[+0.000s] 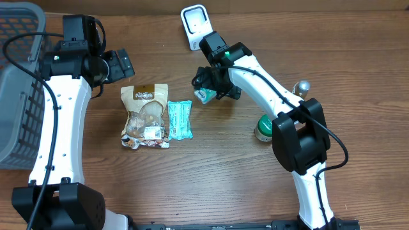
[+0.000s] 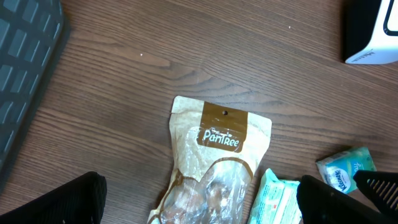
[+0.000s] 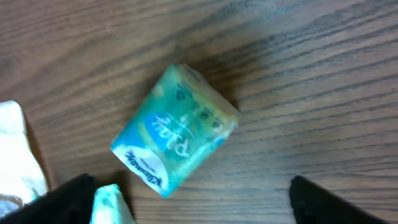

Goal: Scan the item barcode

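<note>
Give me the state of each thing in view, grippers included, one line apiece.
Left gripper, open, empty, above the PanTree pouch.
Right gripper, open, empty, above the tissue pack.
Tissue pack, lying loose on the table, label up.
PanTree pouch, flat, label up.
Wipes pack, flat beside the pouch.
Barcode scanner, standing, untouched.
Basket, at the table's left edge.
Green container, partly hidden by the right arm.

The tissue pack (image 3: pixel 174 134) is appearing blurred, its small print unreadable; the right arm (image 1: pixel 259 78) is covering part of the green jar (image 1: pixel 261 131).
</note>
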Controlling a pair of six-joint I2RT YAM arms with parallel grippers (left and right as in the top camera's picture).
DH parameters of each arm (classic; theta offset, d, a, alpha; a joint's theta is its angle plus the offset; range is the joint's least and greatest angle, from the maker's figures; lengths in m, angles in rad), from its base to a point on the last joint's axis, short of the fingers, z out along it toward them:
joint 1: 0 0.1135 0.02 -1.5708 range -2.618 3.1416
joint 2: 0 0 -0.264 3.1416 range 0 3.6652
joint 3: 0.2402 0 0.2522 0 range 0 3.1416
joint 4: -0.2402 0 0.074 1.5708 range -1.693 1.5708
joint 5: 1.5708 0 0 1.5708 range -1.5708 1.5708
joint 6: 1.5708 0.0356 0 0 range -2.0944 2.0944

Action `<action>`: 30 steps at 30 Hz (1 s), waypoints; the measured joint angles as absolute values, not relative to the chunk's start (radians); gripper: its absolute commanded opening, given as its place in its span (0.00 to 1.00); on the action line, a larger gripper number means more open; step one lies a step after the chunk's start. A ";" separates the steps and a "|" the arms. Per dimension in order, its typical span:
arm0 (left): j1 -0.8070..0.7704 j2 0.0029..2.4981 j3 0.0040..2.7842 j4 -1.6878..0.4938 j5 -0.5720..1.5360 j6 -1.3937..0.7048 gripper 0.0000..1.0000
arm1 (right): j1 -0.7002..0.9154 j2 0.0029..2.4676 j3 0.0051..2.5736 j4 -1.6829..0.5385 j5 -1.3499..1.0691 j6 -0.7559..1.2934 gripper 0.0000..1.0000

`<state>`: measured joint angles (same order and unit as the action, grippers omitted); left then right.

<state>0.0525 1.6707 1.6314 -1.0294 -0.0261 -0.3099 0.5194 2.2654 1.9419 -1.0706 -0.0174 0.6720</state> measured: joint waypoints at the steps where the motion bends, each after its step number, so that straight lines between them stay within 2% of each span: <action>1: 0.052 1.671 1.631 -1.029 -0.026 -0.310 0.99 | 0.519 2.265 1.942 -1.064 -0.018 0.697 1.00; 3: 0.052 1.671 1.631 -1.029 -0.026 -0.310 0.99 | 0.519 2.265 1.942 -1.054 -0.018 0.723 0.98; 4: 0.052 1.670 1.631 -1.029 -0.026 -0.310 1.00 | 0.519 2.265 1.942 -1.054 -0.018 0.730 0.88; 7: 0.052 1.671 1.631 -1.029 -0.026 -0.310 1.00 | 0.519 2.265 1.942 -1.056 -0.018 0.745 0.77; 12: 0.052 1.671 1.631 -1.029 -0.026 -0.310 1.00 | 0.519 2.265 1.942 -1.063 -0.017 0.775 0.67; 18: 0.052 1.671 1.631 -1.029 -0.026 -0.310 1.00 | 0.519 2.265 1.942 -1.076 -0.017 0.823 0.65; 30: 0.052 1.671 1.631 -1.029 -0.026 -0.310 0.99 | 0.519 2.264 1.795 -0.928 -0.018 0.980 0.49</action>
<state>0.0525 1.6707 1.6314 -1.0294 -0.0261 -0.3099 0.5194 2.2639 1.7947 -0.9283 -0.0181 0.9802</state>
